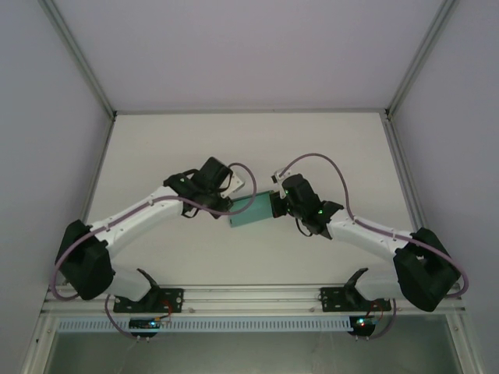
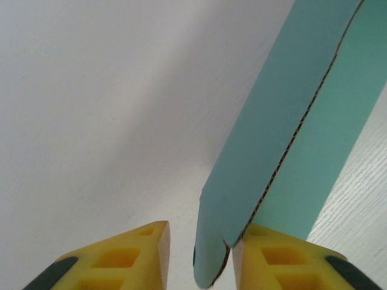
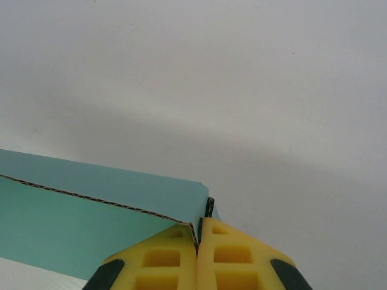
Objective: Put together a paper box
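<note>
The paper box (image 1: pixel 251 210) is being held near the middle of the worktop (image 1: pixel 249 148), between the two tools, as a flat-looking piece of teal card. Its inside is not being exposed to any camera, so what it is containing cannot be told. Seen from above, its long axis is being laid on a slant, with the lower-left end turned toward the left tool (image 1: pixel 225 207) and the upper-right end toward the right tool (image 1: pixel 275 204). Whether its underside is touching the worktop cannot be told.

In the right wrist view, the right tool's yellow fingers (image 3: pixel 157 260) are being pressed together on a corner of the card, with the thin corrugated edge pinched in the seam between them. The rest of the card is being stretched away to the left of that view, a raw corrugated edge running along it.

In the left wrist view, the left tool's fingers are being held apart. A rounded flap end of the card is being presented in the gap, lying against the right-hand finger (image 2: pixel 290 263), while a gap is being left between it and the left-hand finger (image 2: pixel 121 263). From there two teal panels are being run up and to the right, meeting along a dark corrugated edge.
</note>
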